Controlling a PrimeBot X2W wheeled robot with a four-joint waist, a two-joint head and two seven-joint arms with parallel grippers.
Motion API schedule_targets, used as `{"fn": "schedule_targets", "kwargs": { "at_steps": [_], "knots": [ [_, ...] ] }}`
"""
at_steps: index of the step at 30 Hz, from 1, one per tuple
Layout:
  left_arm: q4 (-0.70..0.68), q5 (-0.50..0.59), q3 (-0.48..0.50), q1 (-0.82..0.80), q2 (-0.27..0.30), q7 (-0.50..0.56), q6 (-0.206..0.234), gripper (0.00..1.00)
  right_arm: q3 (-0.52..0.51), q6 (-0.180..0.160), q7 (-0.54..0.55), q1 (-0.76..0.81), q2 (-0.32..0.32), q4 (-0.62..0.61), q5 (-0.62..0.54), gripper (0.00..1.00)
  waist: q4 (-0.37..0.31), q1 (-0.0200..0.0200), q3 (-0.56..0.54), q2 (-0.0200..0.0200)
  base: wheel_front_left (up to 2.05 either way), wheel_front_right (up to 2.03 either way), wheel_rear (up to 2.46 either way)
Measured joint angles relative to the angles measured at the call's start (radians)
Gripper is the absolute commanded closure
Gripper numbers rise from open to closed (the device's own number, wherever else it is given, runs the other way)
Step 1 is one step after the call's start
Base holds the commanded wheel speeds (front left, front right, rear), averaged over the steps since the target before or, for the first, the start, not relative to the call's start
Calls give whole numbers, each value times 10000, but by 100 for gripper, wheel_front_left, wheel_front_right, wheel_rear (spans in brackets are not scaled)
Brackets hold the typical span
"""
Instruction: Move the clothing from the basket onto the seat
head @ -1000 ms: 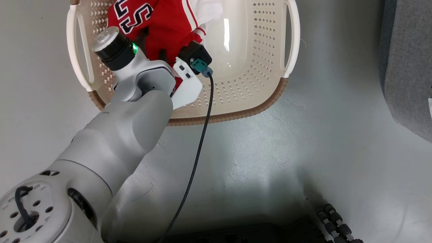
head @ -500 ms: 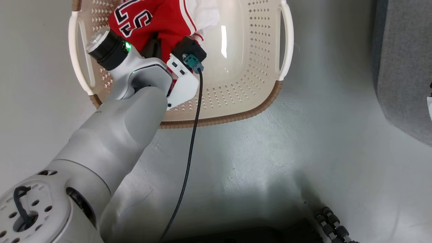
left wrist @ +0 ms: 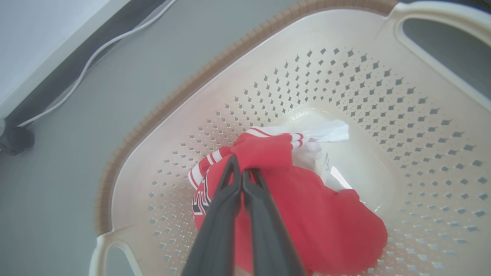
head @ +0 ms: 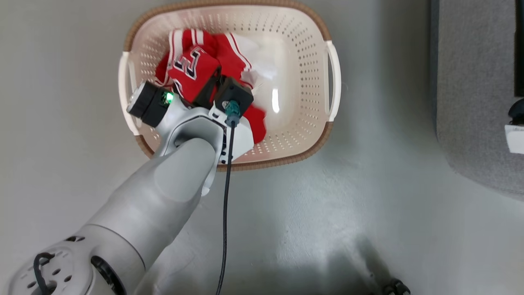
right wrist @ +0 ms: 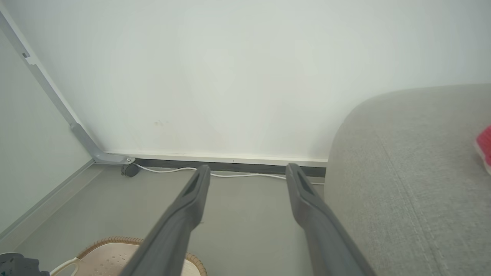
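Note:
The cream basket [head: 305, 53] stands on the grey floor with the red clothing [head: 192, 71] bunched at its left side and a small white piece [head: 258, 73] beside it. My left arm [head: 192, 127] reaches into the basket. In the left wrist view my left gripper [left wrist: 241, 170] is shut on a fold of the red clothing [left wrist: 307, 207], which hangs bunched below the tips. The grey seat [head: 470, 82] lies to the right. My right gripper [right wrist: 247, 172] stands open in the air with nothing between its fingers, beside the seat [right wrist: 402, 172].
A red piece of cloth [right wrist: 485, 147] lies on the seat at the right wrist view's edge. A white wall [right wrist: 230, 76] with a dark skirting and a white cable [right wrist: 230, 174] stands behind. Bare grey floor [head: 348, 196] separates basket and seat.
The left gripper has shut on the red clothing and drawn it up into a bunch. The head camera has moved, so the whole basket now shows.

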Motion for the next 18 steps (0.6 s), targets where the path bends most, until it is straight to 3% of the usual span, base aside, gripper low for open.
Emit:
{"fn": "schedule_targets", "kwargs": {
  "at_steps": [5,11,14,18],
  "knots": [
    [-297,-851,245,465,-4,-828,176,100,88,0,0,349,100,297,-86,0,141,0,-747,1,0,0,0],
    [-913,-1404,633,1012,2,-1072,395,100,178,0,0,627,211,600,-146,0,259,0,-1542,0,0,0,0],
    [-1848,-1285,1331,1333,-8,-1076,732,100,257,0,0,839,330,828,-174,0,332,0,-2041,0,0,0,0],
    [-2788,-497,2378,1975,-52,-1101,815,100,322,0,0,1131,466,1141,-261,0,426,0,-2742,0,0,0,0]
  ]
}}
